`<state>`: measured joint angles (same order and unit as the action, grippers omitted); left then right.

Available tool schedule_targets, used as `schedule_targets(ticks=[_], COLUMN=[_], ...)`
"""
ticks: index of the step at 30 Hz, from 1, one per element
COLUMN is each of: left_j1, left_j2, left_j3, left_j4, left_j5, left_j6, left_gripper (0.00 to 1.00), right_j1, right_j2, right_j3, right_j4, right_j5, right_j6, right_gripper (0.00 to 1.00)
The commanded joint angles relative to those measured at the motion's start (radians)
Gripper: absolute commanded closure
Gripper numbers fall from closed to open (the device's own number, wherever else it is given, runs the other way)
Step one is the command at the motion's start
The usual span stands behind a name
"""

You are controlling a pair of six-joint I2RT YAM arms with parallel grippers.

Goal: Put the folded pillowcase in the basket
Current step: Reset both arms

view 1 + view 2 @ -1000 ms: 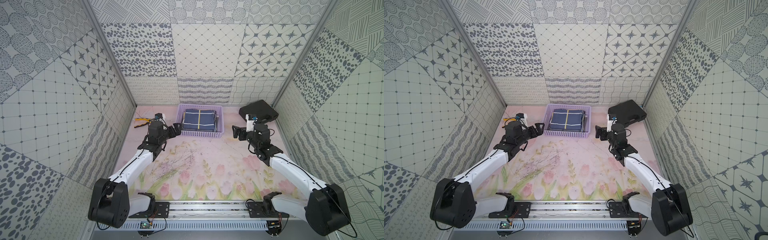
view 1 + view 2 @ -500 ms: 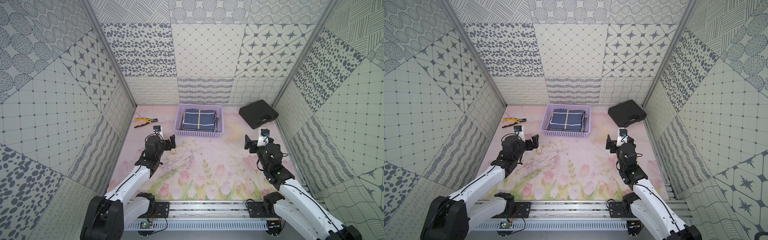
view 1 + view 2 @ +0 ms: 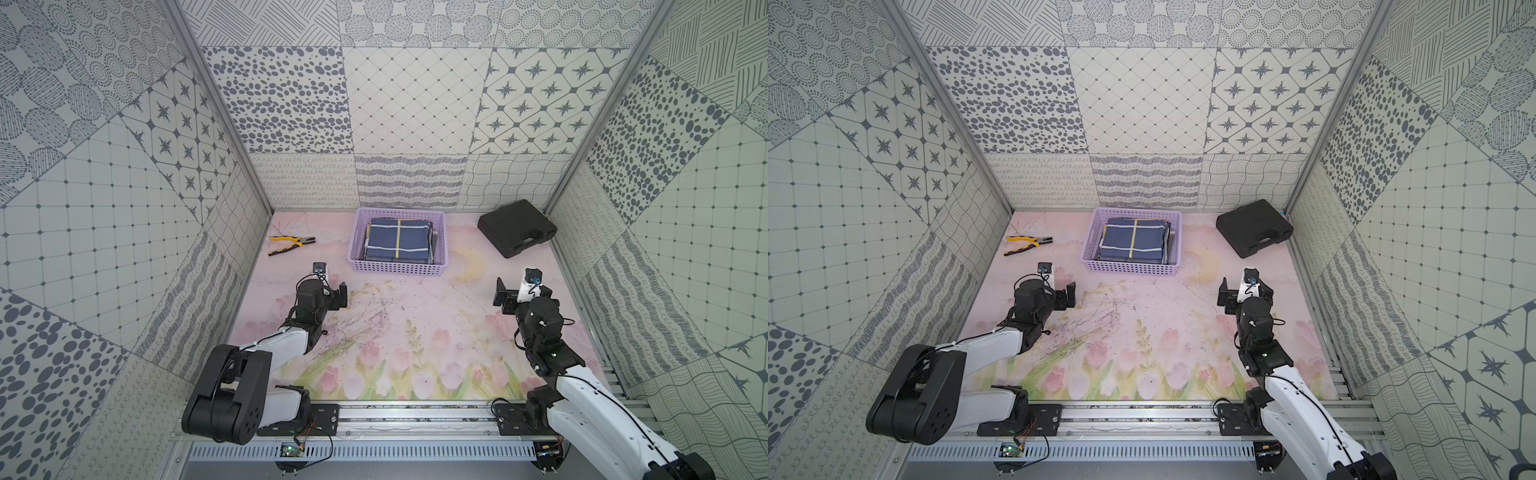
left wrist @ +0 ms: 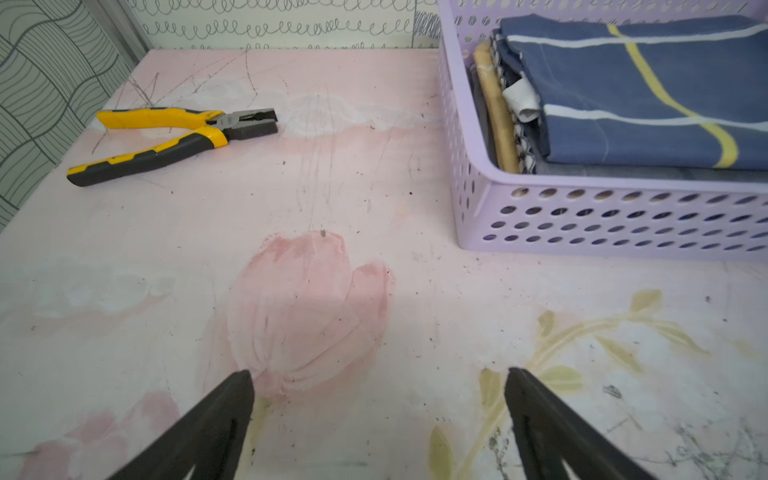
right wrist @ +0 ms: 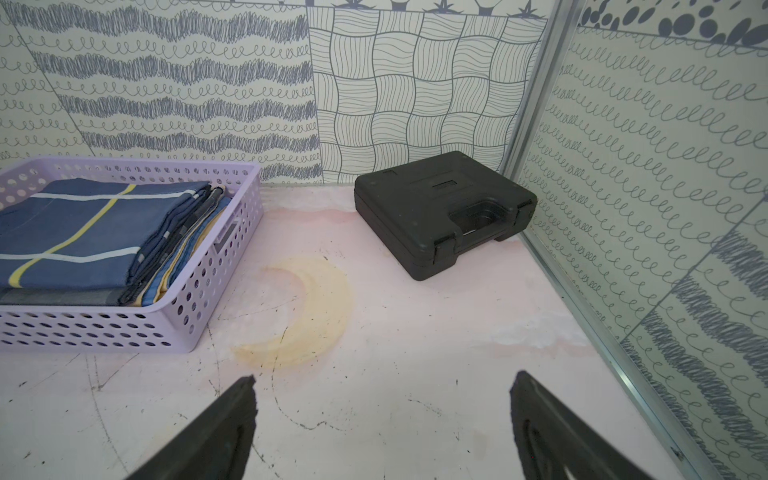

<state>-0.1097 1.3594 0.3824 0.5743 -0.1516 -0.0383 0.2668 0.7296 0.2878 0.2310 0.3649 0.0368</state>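
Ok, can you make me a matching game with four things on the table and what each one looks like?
Things:
1. pliers
2. basket
3. case
4. pillowcase

Clues:
A. blue with stripes, folded, lying in the basket
B. all black, closed
C. lilac, with rows of little holes
D. yellow and black handles

Pairs: 1-D, 2-C, 3-B, 4-A.

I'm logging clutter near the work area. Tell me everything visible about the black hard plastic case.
The black hard plastic case is rectangular, round-cornered, with a moulded handle opening and two latches on one long edge. Shut, it lies flat and askew on the pink floral tabletop in its far right corner, beside the wall.
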Motion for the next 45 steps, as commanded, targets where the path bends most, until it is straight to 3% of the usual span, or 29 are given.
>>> schedule_targets(ticks=[1,6,11,17,21,32,34,37,45], left_j1=[0.024,0.061,0.087,0.087,0.086,0.086,0.086,0.085,0.086], left_j2=[0.101,0.218,0.21,0.211,0.211,0.211,0.211,0.211,0.211], left_j3=[-0.011,0.022,0.039,0.036,0.037,0.037,0.038,0.036,0.037], left_j4=[0.247,0.291,0.24,0.248,0.25,0.25,0.249,0.249,0.249], left_j5=[0.063,0.116,0.163,0.161,0.161,0.162,0.161,0.162,0.162], left_j6=[0.015,0.003,-0.018,-0.016,-0.015,-0.015,-0.015,-0.015,-0.014], left_gripper=[0.01,0.01,0.01,0.01,0.01,0.01,0.01,0.01,0.01], right_j1=[-0.04,-0.121,-0.192,-0.249,-0.28,-0.275,-0.259,-0.203,-0.204], right_j2=[0.02,0.068,0.126,0.217,0.366,0.846,0.808,0.824,0.821], right_j3=[-0.005,-0.026,-0.023,-0.007,0.012,0.051,0.113,0.113,0.116], right_j4=[0.071,0.152,0.191,0.26,0.363,0.787,0.598,0.628,0.617], right_j5=[-0.055,-0.128,-0.207,-0.227,-0.293,-0.326,-0.33,-0.243,-0.243], right_j6=[0.019,0.082,0.12,0.059,0.058,0.058,0.03,-0.012,-0.011], right_gripper=[0.03,0.03,0.03,0.03,0.03,0.03,0.03,0.03,0.04])
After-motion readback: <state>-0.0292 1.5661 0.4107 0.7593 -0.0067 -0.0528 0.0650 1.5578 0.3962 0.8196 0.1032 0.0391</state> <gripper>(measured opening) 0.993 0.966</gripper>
